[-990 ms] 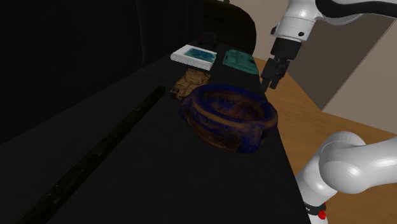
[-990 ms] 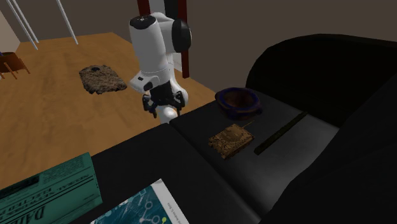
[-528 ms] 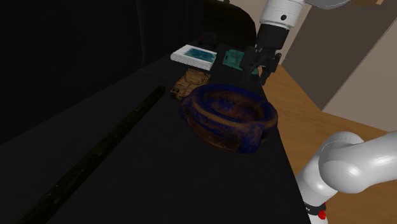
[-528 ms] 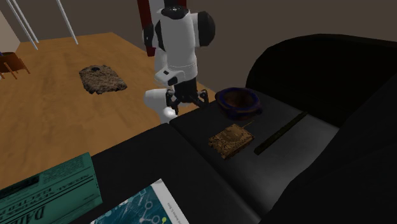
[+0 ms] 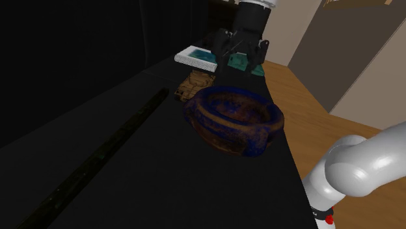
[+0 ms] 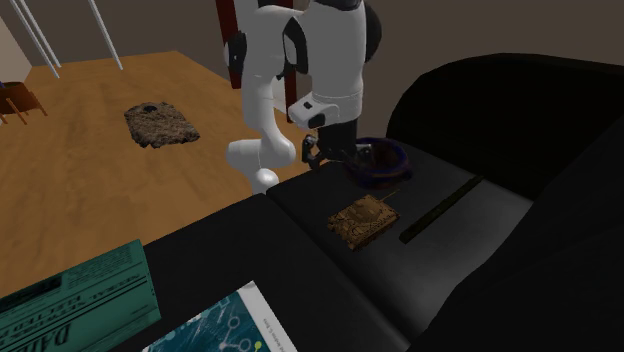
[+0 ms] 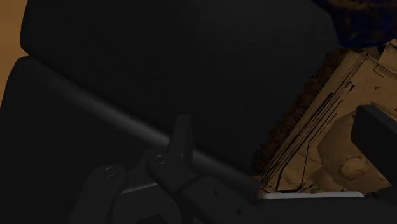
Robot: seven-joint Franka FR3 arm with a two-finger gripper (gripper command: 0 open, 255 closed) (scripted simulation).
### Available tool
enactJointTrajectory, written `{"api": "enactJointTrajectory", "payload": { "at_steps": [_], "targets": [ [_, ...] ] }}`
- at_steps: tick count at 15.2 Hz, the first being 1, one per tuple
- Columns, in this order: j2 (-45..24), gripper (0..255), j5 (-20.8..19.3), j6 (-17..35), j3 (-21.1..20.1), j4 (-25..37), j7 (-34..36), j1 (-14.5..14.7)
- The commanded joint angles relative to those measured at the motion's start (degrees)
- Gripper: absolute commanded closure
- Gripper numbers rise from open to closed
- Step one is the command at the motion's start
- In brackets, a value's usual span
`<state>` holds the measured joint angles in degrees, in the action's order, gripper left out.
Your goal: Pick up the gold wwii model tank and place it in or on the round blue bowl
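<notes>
The gripper [image 5: 241, 62] hangs above the black surface [image 5: 130, 162] near the tan tank [image 5: 195, 83], jaws wide apart and empty. The tank lies just beside the blue bowl [image 5: 224, 136], which sits at the surface's edge.

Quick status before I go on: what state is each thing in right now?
claw: open, holding nothing, hanging near the tank.
model tank: upright on the dark cushion, not gripped, outside the bowl.
bowl: upright, empty.
white-edged book: closed, lying flat.
green book: closed, lying flat.
</notes>
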<state>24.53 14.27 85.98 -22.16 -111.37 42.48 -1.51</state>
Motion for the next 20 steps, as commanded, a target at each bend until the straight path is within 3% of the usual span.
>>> {"api": "enactJointTrajectory", "payload": {
  "at_steps": [1,6,13,20],
  "targets": [
    [-4.13,0,-0.38,0.12,-2.74,4.56,5.94,-0.6],
    [-14.87,0,-3.8,-0.44,-8.52,16.31,19.12,-1.24],
    [-13.05,0,-2.91,5.02,-8.53,9.19,18.31,-0.87],
    [-12.94,0,-2.85,5.47,-8.55,8.64,18.25,-0.85]
  ]
}}
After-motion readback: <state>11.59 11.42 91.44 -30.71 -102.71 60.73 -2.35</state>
